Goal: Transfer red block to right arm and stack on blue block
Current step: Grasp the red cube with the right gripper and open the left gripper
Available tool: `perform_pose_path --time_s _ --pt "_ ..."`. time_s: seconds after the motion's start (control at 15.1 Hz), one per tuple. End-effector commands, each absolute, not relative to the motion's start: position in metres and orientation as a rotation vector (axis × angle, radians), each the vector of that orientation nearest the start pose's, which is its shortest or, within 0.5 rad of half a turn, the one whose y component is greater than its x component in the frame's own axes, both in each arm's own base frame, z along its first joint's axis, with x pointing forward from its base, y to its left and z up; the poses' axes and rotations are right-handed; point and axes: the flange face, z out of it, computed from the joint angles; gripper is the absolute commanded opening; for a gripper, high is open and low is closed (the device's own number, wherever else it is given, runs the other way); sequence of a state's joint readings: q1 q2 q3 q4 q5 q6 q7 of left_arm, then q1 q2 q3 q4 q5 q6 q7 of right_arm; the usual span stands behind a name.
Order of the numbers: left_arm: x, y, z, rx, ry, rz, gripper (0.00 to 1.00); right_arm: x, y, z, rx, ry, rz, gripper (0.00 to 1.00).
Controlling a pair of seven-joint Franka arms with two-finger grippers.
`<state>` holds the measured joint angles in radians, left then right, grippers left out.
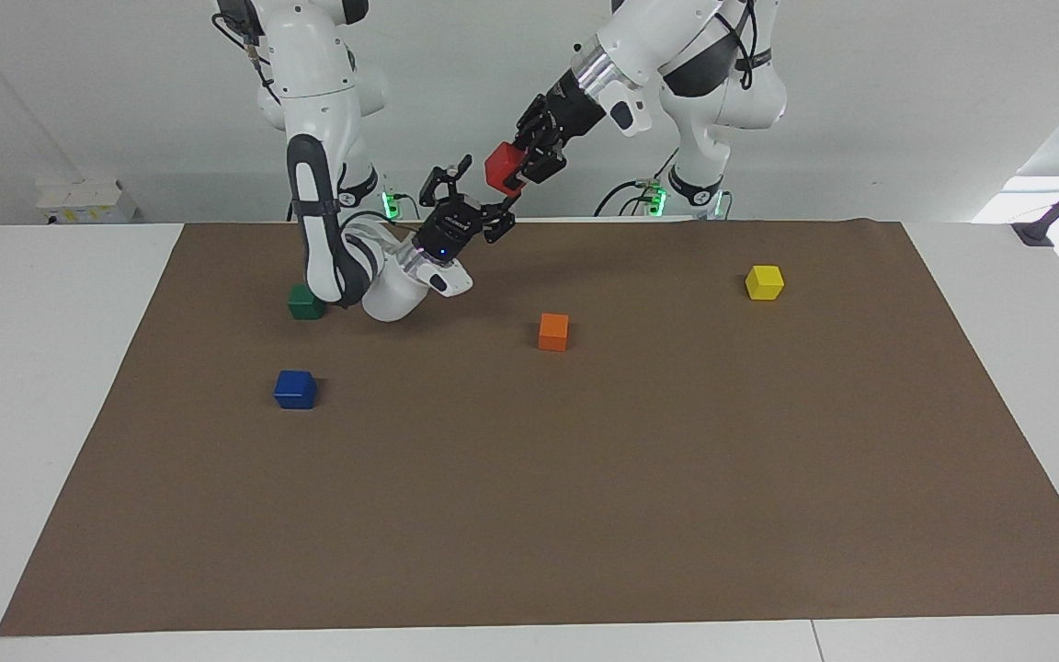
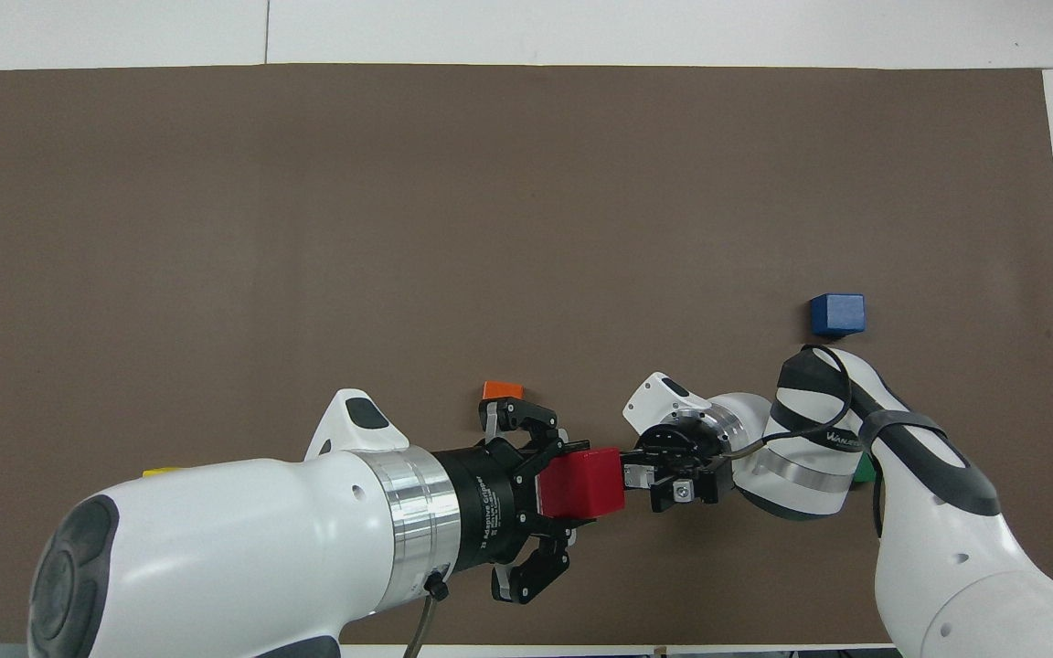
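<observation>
Above the mat's robot-side edge, the left gripper [image 1: 513, 171] pinches the red block [image 1: 500, 167], held aloft just above the spread-fingered right gripper [image 1: 474, 200], which points up toward it.

Both arms carry glossy white shells with dark grey inset panels and polished silver wrist rings. The left gripper [image 2: 572, 484] is black, with white lettering on its cylindrical body and pale screw heads along the links — a thin cable loops under it. The right gripper [image 1: 472, 204] is black; a blue light shows on its wrist, with a black cable.
</observation>
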<state>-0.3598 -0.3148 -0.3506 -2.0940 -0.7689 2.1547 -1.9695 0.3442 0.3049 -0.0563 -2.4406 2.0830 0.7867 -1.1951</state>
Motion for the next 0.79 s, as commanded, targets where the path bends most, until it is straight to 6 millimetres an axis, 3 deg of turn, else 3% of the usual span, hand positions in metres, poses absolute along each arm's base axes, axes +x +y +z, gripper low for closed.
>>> perform_pose_path --time_s 0.0,0.59,0.66,0.73 --pt "0.338 -0.356 0.590 1.780 1.831 -0.676 0.00 0.405 0.248 0.329 -0.640 -0.134 -0.014 1.00" --pt "0.332 -0.360 0.589 1.795 1.823 -0.679 0.00 0.397 0.261 0.328 -0.647 -0.148 -0.015 0.99" --pt "0.332 -0.360 0.588 1.799 1.823 -0.678 0.00 0.397 0.261 0.329 -0.648 -0.149 -0.008 0.94" --pt "0.332 -0.360 0.588 1.800 1.822 -0.678 0.00 0.397 0.261 0.329 -0.648 -0.150 -0.005 0.79"
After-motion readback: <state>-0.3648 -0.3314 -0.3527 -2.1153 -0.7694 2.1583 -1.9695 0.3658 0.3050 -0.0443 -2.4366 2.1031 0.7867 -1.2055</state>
